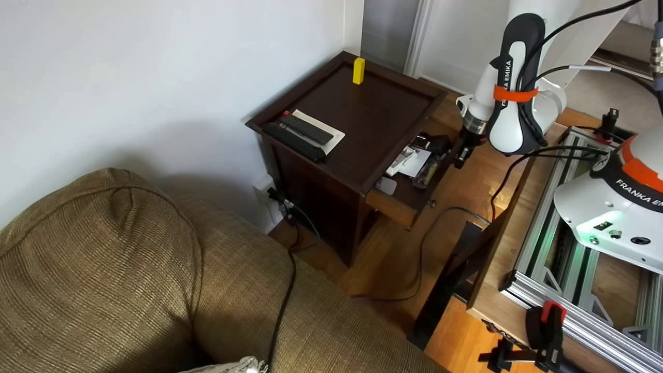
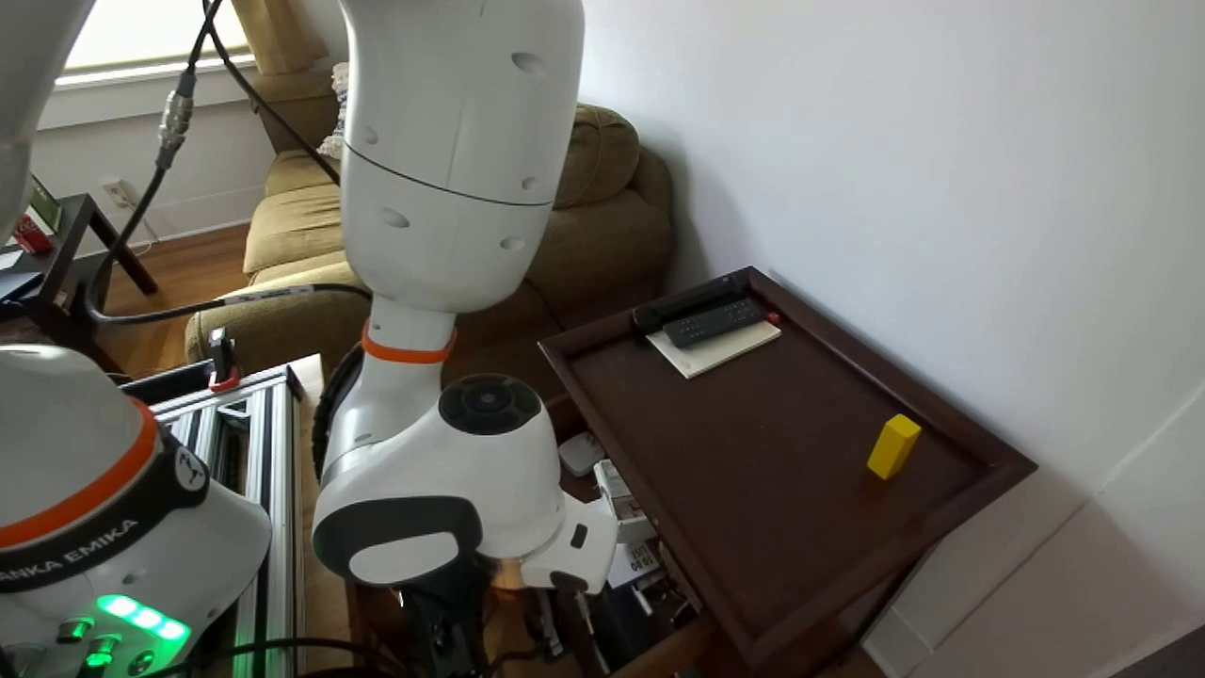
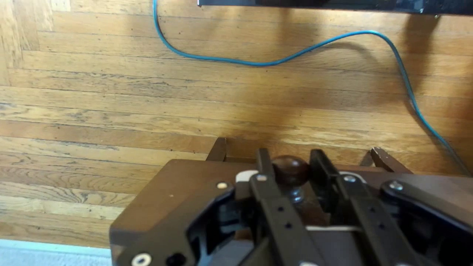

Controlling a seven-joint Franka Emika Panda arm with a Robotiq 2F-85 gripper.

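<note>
Wrist view: gripper [image 3: 291, 157] clamped — fingers [image 3: 264, 162] snug either side of the round knob [image 3: 291, 171]!
Drawer [image 1: 392, 206]: hanging open, knob on its front, papers [image 1: 416, 163] inside.
Yellow block [image 1: 358, 71]: upright on the cabinet [image 1: 373, 109].

The arm [image 2: 452, 245] is white and round, with orange bands [image 2: 408, 352], black cables [image 2: 132, 319], green lights [image 2: 146, 618] and FRANKA EMIKA letters [image 2: 71, 551]. Its black gripper [image 3: 291, 159] has shiny screws [image 3: 141, 259].
</note>
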